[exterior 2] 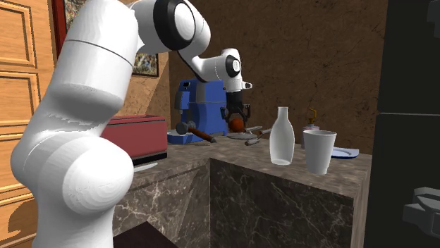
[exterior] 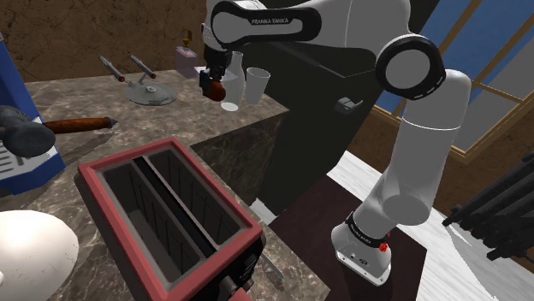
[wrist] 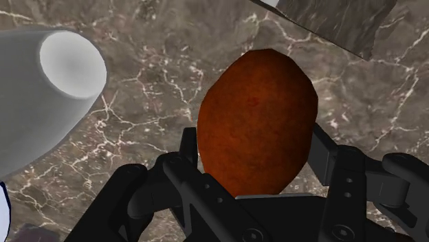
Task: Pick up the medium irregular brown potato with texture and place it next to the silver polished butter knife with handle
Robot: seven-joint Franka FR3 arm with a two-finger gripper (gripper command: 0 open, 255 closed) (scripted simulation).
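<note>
- black two-finger claw clamped on a rough egg-shaped reddish-brown potato, upper middle of the shoulder view
- white-veined dark marble counter underneath, smooth white vessel nearby

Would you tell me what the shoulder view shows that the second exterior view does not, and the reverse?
The shoulder view adds the red toaster seen from above, into both slots, and a white rounded thing beside it. The second exterior view adds a wooden door and a framed picture. Both share the brown potato clasped in the jaws, the white bottle and the white cup.
</note>
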